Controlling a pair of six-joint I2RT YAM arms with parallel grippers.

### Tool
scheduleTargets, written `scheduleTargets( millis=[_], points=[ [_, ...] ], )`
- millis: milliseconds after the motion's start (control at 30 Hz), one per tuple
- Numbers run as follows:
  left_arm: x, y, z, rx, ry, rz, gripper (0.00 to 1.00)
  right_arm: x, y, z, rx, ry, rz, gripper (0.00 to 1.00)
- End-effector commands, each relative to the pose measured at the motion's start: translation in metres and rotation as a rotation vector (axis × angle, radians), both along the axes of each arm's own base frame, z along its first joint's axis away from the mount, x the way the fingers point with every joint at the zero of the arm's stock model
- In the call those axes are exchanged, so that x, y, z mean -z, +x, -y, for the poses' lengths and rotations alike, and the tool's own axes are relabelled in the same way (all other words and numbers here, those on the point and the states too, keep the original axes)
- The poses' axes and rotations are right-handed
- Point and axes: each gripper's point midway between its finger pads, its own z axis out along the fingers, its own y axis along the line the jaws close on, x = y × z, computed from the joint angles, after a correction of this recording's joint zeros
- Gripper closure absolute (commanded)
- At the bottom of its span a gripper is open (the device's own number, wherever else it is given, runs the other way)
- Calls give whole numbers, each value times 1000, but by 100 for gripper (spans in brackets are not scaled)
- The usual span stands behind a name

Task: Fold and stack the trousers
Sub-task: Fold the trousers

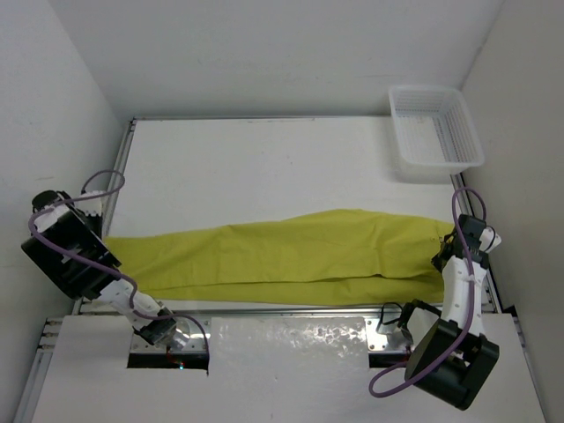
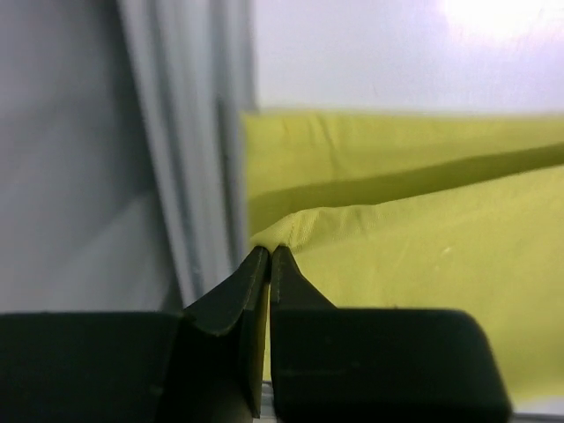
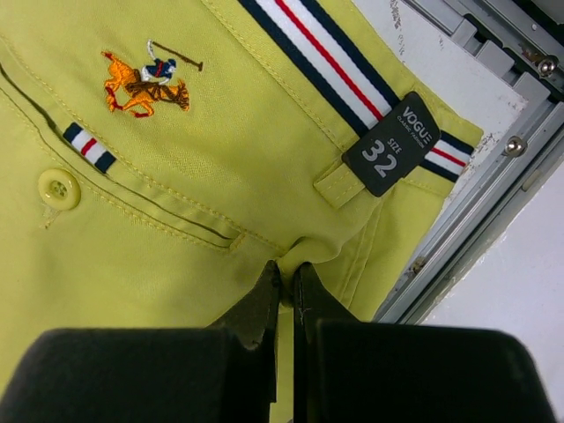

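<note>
The mustard yellow-green trousers [image 1: 291, 251] lie stretched flat across the table, leg ends at the left and waist at the right. My left gripper [image 1: 110, 257] is at the leg end. In the left wrist view it [image 2: 269, 253] is shut on the hem edge of the trousers [image 2: 423, 256]. At the waist end is my right gripper [image 1: 441, 262]. The right wrist view shows it [image 3: 286, 269] shut on a pinched fold of the trousers [image 3: 176, 176] below the striped waistband trim [image 3: 326, 57], near a size label [image 3: 390, 144] and a pocket button [image 3: 59, 188].
A white plastic basket [image 1: 467, 141] stands at the back right corner. Metal frame rails run along the table's left edge [image 2: 176, 176] and right edge [image 3: 493, 176], close to both grippers. White walls enclose the table on three sides.
</note>
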Motion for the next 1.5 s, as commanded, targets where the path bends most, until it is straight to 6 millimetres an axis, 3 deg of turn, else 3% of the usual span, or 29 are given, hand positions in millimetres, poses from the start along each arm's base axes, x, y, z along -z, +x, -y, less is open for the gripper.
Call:
scheduleTargets(
  millis=[0, 133, 400, 433, 467, 533, 567, 600, 667, 800, 867, 900, 1000, 1067, 1100, 1200, 1267, 1333, 1367, 1400, 1467],
  points=[
    [-55, 42, -24, -10, 90, 172, 100, -20, 14, 14, 11, -59, 51, 100],
    [-79, 60, -38, -18, 120, 240, 100, -24, 14, 17, 13, -73, 49, 100],
    [-42, 44, -33, -14, 56, 108, 100, -46, 24, 26, -23, -125, 66, 100],
    [-39, 44, -33, -17, 54, 99, 96, -46, 24, 27, -25, -126, 65, 100],
    [-32, 43, -32, -30, 45, 81, 76, -46, 24, 27, -33, -126, 62, 100],
    [-29, 44, -34, -44, 51, 53, 60, -44, 27, 24, -55, -113, 66, 99],
    [-30, 44, -33, -43, 47, 52, 52, -45, 29, 24, -63, -110, 71, 79],
    [-34, 46, -34, -43, 51, 63, 52, -46, 30, 23, -66, -104, 75, 65],
    [-44, 45, -34, -43, 64, 70, 51, -53, 31, 24, -48, -103, 80, 45],
    [-64, 30, -25, 16, 65, 23, 51, -84, 34, 31, 2, -141, 123, 38],
    [-57, 4, -11, 47, 45, -71, 51, -106, 55, 20, -77, -111, 228, 42],
    [-56, -8, -7, 49, 40, -118, 51, -119, 76, 2, -200, -61, 308, 46],
    [-39, -38, -7, -34, 33, -227, 51, -123, 105, -51, -469, 7, 348, 45],
    [-29, -41, -13, -106, 26, -212, 49, -107, 101, -60, -476, 2, 272, 44],
    [-21, -44, -15, -157, 6, -219, 47, -93, 97, -61, -451, 29, 246, 48],
    [-11, -37, 6, -120, -82, -203, 43, -68, 95, -73, -460, 113, 200, 57],
    [-11, -25, 19, -47, -45, -174, 43, -41, 83, -81, -431, 173, 133, 57],
    [5, -31, 35, 13, 5, -242, 43, -21, 70, -80, -376, 190, 75, 59],
    [15, -27, 35, 17, 22, -234, 43, -2, 61, -81, -337, 211, 38, 60],
    [25, -36, 37, 14, 37, -280, 43, 7, 58, -80, -314, 213, 24, 60],
    [42, -33, 37, -4, 39, -304, 45, 30, 53, -80, -269, 234, -11, 60]
  ],
)
